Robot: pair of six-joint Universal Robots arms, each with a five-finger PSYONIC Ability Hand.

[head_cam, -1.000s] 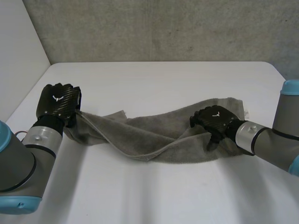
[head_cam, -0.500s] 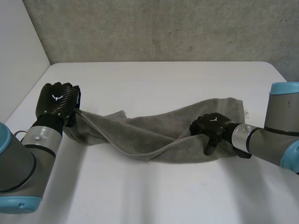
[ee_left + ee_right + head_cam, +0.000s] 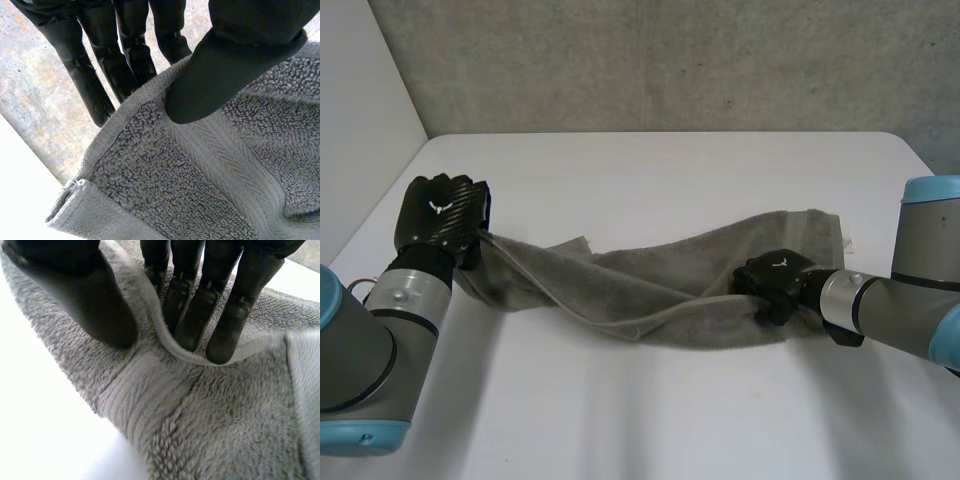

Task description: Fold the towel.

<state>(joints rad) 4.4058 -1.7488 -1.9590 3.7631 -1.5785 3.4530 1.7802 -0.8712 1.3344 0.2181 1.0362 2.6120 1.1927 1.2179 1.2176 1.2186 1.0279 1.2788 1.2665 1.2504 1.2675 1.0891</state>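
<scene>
**Q:** Where does the grey towel (image 3: 650, 290) lie?
**A:** It is bunched in a long, twisted strip across the white table (image 3: 650, 170), with one end raised.

**Q:** How do the hands hold it?
**A:** The left hand (image 3: 442, 215) pinches the raised end's edge between thumb and fingers. The right hand (image 3: 775, 285) pinches a ridge of the near edge toward the other end.

**Q:** What does a good fold require?
**A:** Probably firm pinches, with the hands drawing apart to flatten the strip before one end is carried over the other.
</scene>
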